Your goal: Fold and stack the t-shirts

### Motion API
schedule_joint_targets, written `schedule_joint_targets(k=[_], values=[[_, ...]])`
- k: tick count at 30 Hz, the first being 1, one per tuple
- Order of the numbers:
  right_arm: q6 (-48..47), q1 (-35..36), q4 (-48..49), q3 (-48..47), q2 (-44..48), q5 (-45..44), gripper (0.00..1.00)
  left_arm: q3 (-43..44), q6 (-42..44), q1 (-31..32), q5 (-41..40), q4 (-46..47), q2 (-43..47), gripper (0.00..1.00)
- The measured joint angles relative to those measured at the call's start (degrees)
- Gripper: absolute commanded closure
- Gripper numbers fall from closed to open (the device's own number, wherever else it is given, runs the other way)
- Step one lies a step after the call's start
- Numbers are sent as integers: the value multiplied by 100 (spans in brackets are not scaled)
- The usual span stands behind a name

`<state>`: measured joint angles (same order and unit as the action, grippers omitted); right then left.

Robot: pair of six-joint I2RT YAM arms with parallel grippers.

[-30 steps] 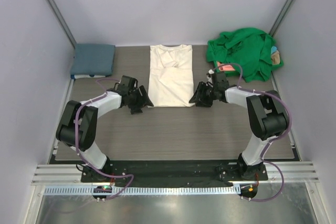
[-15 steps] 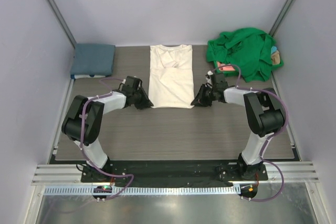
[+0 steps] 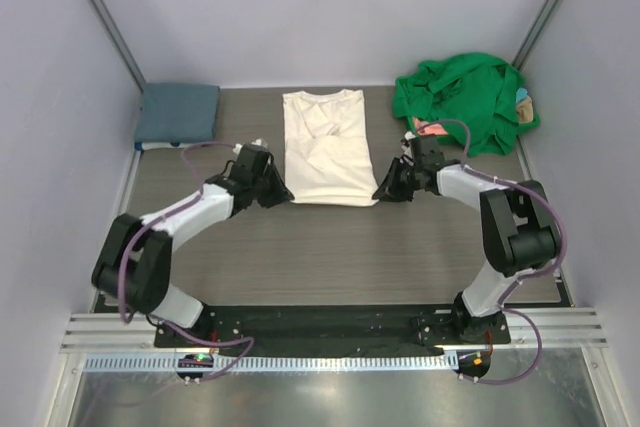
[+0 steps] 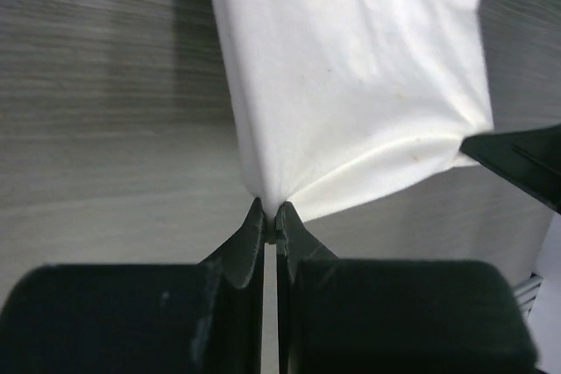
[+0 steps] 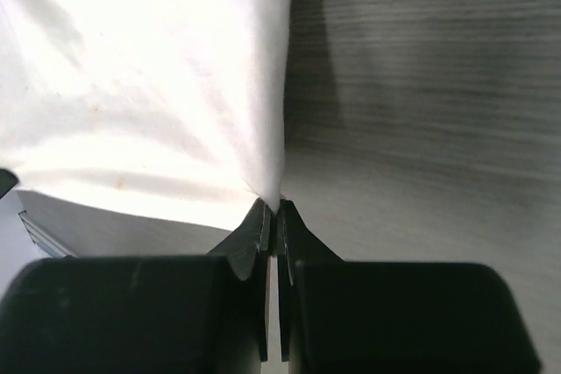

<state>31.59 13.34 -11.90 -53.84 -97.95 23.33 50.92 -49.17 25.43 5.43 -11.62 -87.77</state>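
A cream-white t-shirt (image 3: 326,145) lies folded into a long strip at the middle back of the table. My left gripper (image 3: 286,193) is shut on its near left corner, and the wrist view shows the cloth (image 4: 351,85) pinched between the fingertips (image 4: 271,216). My right gripper (image 3: 381,190) is shut on the near right corner, the cream cloth (image 5: 140,76) bunched at its tips (image 5: 273,212). The near hem is slightly lifted. A slate-blue t-shirt (image 3: 178,113) lies folded at the back left. A bright green t-shirt (image 3: 460,99) is heaped at the back right, over a bit of pink cloth (image 3: 432,130).
Grey walls close in the table on the left, back and right. A metal rail (image 3: 330,332) runs along the near edge by the arm bases. Bare wood-grain table (image 3: 330,247) lies between the white shirt and the bases.
Both grippers moved in to the white shirt's near corners and shut on them. The near hem has shifted and lifted slightly, and the left arm has stretched out further.
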Motion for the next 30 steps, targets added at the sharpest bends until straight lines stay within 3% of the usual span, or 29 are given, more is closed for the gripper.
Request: schedule_joint_targets(k=[12, 17, 21, 25, 30], values=[[-20, 66, -1631, 787, 2852, -66, 99, -1252, -896, 1950, -929, -1233, 2782, 100], [7, 122, -2562, 957, 4054, -42, 99, -1228, -1497, 2758, -1239, -1930, 3663, 100], [79, 138, -3355, 944, 4944, 4, 99, -850, -1786, 3117, -1316, -2588, 3764, 100], [111, 144, -3818, 684, 5007, 50, 99, -149, -1792, 3191, -1523, -3254, 3648, 100], [-28, 144, -3827, -7, 4144, -15, 99, 791, -1585, 3187, -2065, -3762, 3195, 100]])
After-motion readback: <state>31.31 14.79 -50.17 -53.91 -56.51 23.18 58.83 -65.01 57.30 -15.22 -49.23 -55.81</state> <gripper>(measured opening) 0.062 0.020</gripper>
